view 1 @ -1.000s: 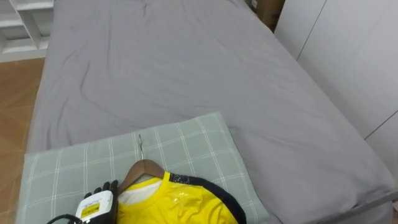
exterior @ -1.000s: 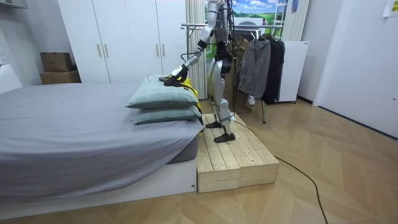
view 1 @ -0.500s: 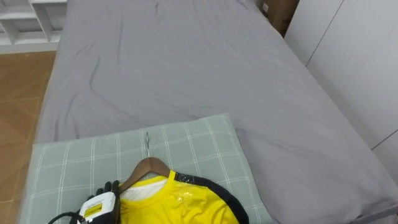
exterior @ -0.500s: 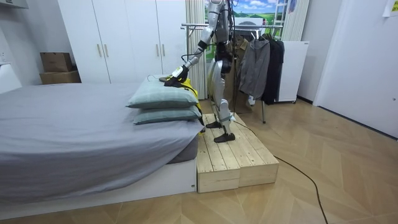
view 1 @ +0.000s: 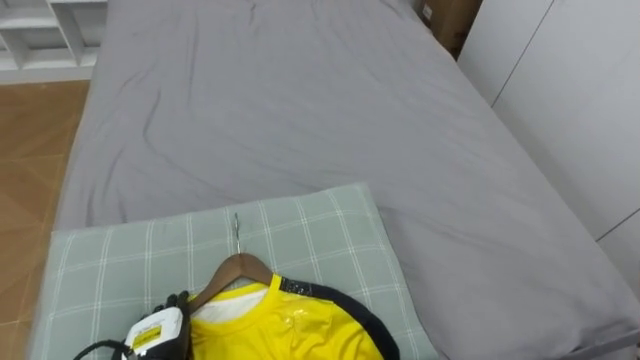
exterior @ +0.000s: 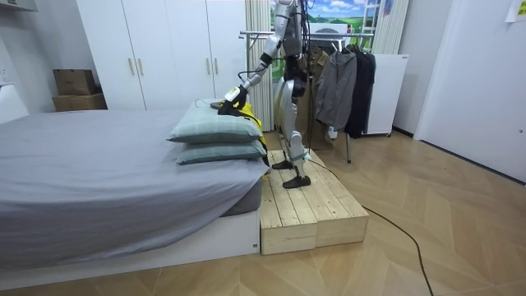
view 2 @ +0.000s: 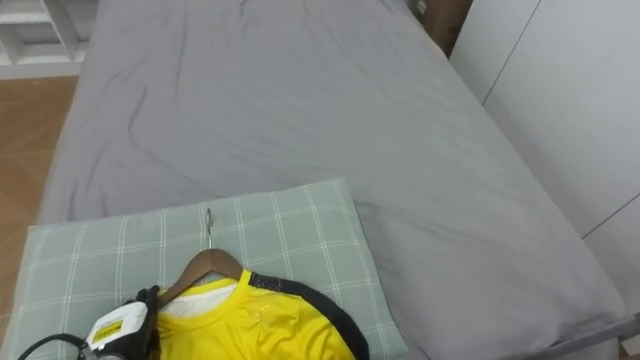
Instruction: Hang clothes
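A yellow shirt (view 1: 290, 328) with dark trim hangs on a wooden hanger (view 1: 236, 270) whose metal hook (view 1: 237, 230) points up the checked green pillow (view 1: 300, 225). My left hand (view 1: 168, 318) comes in at the lower left, its dark fingers open at the hanger's left arm. In the room view I stand on a wooden platform (exterior: 312, 205) at the head of the bed, with that hand (exterior: 233, 97) stretched out over the top pillow (exterior: 209, 125) and the yellow shirt (exterior: 246, 113) under it.
The grey bed (view 1: 300, 100) stretches ahead, with wooden floor and white shelves (view 1: 40, 30) to its left. Behind me stands a clothes rack (exterior: 329, 34) with dark jackets (exterior: 339, 89). White wardrobes (exterior: 164, 49) and cardboard boxes (exterior: 76, 89) line the far wall.
The eye view has shifted a little to the left. In the room view my left hand has barely moved above the pillow.
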Motion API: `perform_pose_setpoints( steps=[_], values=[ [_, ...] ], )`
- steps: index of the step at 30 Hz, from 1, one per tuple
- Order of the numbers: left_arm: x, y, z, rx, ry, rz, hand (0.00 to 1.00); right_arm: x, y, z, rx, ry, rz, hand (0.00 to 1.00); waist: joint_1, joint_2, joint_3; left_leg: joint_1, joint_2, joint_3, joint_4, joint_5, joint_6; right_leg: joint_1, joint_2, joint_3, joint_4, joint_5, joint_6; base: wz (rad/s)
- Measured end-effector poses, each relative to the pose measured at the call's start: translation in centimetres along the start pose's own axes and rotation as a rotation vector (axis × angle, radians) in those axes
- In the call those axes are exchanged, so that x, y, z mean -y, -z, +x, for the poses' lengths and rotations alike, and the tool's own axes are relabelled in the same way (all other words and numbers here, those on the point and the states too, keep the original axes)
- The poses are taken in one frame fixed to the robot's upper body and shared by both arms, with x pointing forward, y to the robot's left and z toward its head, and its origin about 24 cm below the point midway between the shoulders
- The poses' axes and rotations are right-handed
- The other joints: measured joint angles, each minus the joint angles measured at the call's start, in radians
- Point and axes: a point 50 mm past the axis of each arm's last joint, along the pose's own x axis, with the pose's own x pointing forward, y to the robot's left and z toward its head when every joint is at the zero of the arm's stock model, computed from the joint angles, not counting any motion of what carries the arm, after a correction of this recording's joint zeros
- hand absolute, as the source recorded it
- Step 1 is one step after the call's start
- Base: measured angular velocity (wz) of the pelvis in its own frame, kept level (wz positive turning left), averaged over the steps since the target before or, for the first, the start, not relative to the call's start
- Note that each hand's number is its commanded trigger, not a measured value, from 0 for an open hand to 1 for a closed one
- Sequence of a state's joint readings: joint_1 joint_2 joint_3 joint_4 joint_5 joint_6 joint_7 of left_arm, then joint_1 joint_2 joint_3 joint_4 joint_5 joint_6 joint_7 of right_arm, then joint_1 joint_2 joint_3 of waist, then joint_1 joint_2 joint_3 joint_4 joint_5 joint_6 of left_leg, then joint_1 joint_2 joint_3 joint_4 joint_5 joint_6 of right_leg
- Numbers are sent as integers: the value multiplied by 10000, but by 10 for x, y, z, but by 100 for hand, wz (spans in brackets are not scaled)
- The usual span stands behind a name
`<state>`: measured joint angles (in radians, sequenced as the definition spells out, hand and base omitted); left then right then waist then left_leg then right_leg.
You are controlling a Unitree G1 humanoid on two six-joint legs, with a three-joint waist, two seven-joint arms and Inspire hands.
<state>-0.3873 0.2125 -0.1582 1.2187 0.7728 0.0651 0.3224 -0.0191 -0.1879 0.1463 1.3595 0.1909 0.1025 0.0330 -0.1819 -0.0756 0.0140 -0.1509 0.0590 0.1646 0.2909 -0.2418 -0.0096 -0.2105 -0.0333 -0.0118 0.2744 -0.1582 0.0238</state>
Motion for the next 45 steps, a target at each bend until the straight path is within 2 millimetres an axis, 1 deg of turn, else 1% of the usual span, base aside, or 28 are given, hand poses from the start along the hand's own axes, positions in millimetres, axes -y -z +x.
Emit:
perform_pose_setpoints(
  steps=[4, 10, 15, 18, 20, 33, 38, 41, 45],
  values=[
    [-15, 1, 6, -196, -394, -533, 100, -1, 1, 0, -39, -34, -300, 0, 122, 57, -34, 44, 10, 27, -16, 0, 0, 31, 8, 8, -7, 5, -1, 0],
    [-20, 5, 7, -504, -539, -1344, 100, -1, 1, 0, 6, -45, -366, 0, 130, 91, -25, 62, 66, 33, -35, -1, -2, 68, 18, -174, -35, 35, -42, 2],
    [-19, 7, 7, -594, -497, -1715, 100, -1, 1, 0, 92, -49, -306, 0, 125, 188, 28, 84, 81, 33, -63, -2, -4, 98, 37, -189, -40, 40, -48, 0],
    [-15, 10, 5, -602, -399, -1918, 100, -1, 3, 0, 50, -54, -286, 0, 124, 279, 13, 202, 72, 37, -184, -2, -5, 157, 39, -189, -60, 40, -48, 0],
    [-12, 11, 4, -608, -321, -1955, 100, -1, 5, 0, 1, -55, -287, 0, 121, 336, -18, 286, 73, 36, -227, -1, -7, 213, 46, -190, -57, 40, -48, 0],
    [-6, 17, 1, -699, -190, -2077, 100, -1, 8, 0, -33, -41, -321, 0, -12, 344, -19, 487, 65, 58, -234, 0, -8, 460, 42, -186, -173, 40, -48, 0],
    [-7, 17, 1, -696, -247, -2151, 100, -1, 7, 0, -10, 1, -328, 0, -13, 348, -22, 552, 61, 59, -239, -1, -7, 533, 42, -172, -192, 39, -47, 0],
    [-6, 18, 0, -700, -358, -2286, 100, -1, 6, 0, 58, 44, -293, 0, -23, 380, -44, 558, 61, 58, -257, 0, -7, 543, 49, -174, -196, 39, -47, 0],
    [-3, 19, -2, -799, -414, -2987, 100, -1, 4, 0, 245, 19, -38, 0, -26, 412, -65, 669, 61, 37, -265, 0, -8, 674, 53, -177, -218, 39, -47, 1]
  ],
)
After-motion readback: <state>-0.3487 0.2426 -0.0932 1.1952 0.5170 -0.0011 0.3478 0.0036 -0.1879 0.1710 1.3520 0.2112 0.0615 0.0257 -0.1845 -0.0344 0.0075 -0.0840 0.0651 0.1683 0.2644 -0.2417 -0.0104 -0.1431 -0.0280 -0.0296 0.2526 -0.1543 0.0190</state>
